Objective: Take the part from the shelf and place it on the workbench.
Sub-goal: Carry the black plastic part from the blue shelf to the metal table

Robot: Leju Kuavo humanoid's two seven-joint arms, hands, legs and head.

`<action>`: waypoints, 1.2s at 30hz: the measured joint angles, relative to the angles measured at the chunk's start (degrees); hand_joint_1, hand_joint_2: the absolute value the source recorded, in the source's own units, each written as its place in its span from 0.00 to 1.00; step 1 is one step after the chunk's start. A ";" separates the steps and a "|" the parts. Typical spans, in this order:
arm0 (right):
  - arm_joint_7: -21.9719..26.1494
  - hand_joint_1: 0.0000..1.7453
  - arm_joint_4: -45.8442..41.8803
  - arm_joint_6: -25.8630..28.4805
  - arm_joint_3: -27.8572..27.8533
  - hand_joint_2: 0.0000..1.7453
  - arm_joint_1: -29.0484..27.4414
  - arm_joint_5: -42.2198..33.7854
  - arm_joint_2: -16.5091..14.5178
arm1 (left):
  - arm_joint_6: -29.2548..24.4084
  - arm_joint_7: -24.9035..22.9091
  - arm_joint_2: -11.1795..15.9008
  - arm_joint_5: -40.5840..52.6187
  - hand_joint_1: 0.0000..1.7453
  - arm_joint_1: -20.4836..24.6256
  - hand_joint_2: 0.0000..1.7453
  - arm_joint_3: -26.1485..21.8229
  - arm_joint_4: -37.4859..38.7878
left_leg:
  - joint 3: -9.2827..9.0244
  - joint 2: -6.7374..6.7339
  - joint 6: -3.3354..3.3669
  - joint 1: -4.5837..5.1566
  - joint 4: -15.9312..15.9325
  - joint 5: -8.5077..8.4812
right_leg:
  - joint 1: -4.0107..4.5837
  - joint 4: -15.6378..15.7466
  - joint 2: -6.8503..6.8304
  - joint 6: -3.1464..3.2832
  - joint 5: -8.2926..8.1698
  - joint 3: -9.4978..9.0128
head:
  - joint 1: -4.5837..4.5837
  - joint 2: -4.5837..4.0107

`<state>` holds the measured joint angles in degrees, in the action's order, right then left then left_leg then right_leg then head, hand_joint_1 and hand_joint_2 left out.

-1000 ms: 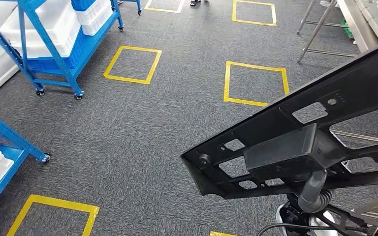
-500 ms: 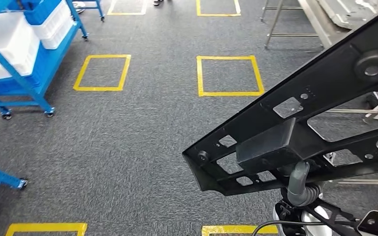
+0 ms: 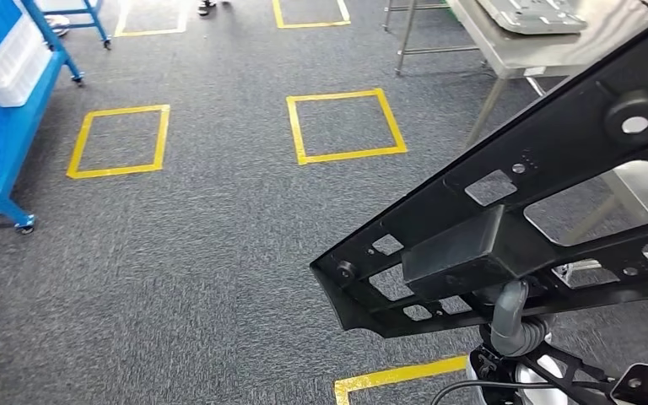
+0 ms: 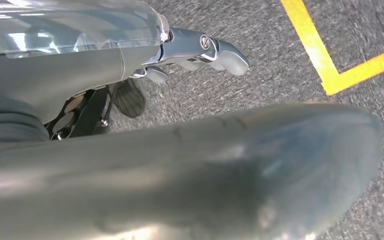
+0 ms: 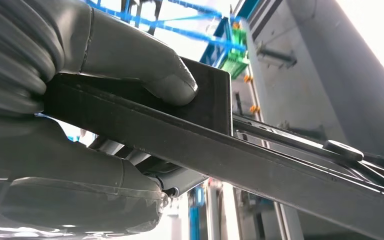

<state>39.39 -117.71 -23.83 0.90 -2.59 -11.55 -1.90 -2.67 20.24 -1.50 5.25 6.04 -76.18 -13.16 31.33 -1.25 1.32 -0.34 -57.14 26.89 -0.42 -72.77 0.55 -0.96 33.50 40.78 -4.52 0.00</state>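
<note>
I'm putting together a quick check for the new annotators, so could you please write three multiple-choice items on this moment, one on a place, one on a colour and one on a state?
1. Where is the workbench?
A. upper right of the head view
B. lower left
C. beside the blue shelf

2. What colour are the floor squares?
A. red
B. yellow
C. white

3. What is the right hand doing?
A. hanging free
B. resting on the floor
C. gripping the black part

Answers:
1 A, the steel top stands at the head view's upper right.
2 B, the taped outlines on the grey carpet are yellow.
3 C, the right wrist view shows thumb and fingers clamped on the part.
</note>
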 joint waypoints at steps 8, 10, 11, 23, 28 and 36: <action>0.00 1.00 -0.20 1.00 0.05 1.00 0.20 0.75 0.00 | 0.25 -0.03 0.02 0.00 0.00 0.14 0.00 -0.01 0.00 | -0.67 -4.44 -1.34 0.57 -0.19 0.80 | 0.64 14.41 -4.19 0.92 -6.27 -7.81 | 0.00 0.00; 0.01 1.00 -0.31 1.70 0.05 1.00 0.21 0.76 -0.03 | 0.40 -0.07 0.03 -0.04 0.00 0.33 0.00 -0.01 0.00 | -0.91 -4.73 -1.95 0.49 -0.34 1.17 | 0.45 14.69 -2.89 1.43 -6.48 -7.79 | 0.00 0.00; 0.01 1.00 -0.35 1.99 0.08 1.00 0.28 0.77 -0.08 | 0.48 -0.06 0.02 -0.04 0.00 0.37 0.00 -0.01 0.00 | -0.69 -3.77 -2.24 0.39 -1.16 1.88 | 0.30 14.88 -2.27 1.74 -6.63 -7.87 | 0.00 0.00; 0.00 1.00 -3.36 1.87 3.55 1.00 -0.10 4.34 -2.00 | 0.06 -1.17 0.04 0.16 0.00 -0.11 0.00 -0.18 0.00 | 0.78 4.96 -2.39 -0.57 -1.72 0.86 | 0.06 13.76 5.91 1.33 -6.62 -7.12 | -0.01 0.00; 0.01 1.00 -4.04 5.53 6.16 1.00 -0.88 4.24 -1.80 | -0.12 -1.21 -0.18 -0.04 0.00 -0.17 0.00 -0.29 0.00 | 0.39 2.02 -0.59 -0.80 -0.50 0.21 | 0.13 9.23 2.45 0.04 -3.77 -4.71 | 0.01 0.00; 0.01 1.00 -4.49 9.75 8.49 1.00 -1.77 2.95 -1.73 | -0.94 -1.20 -0.33 0.02 0.00 -0.78 0.00 -1.25 0.00 | -0.16 -3.11 -0.99 -0.41 -0.55 0.84 | -0.10 10.79 -3.04 -0.08 -5.72 -6.06 | 0.00 0.00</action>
<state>39.39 -122.20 -14.08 9.39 -4.35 -8.60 -3.63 -3.61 19.04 -1.83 5.27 5.26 -77.43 -13.16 31.17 -4.36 0.33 -0.75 -57.69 27.72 -0.52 -61.98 -2.49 -1.04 27.77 34.72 -4.52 0.00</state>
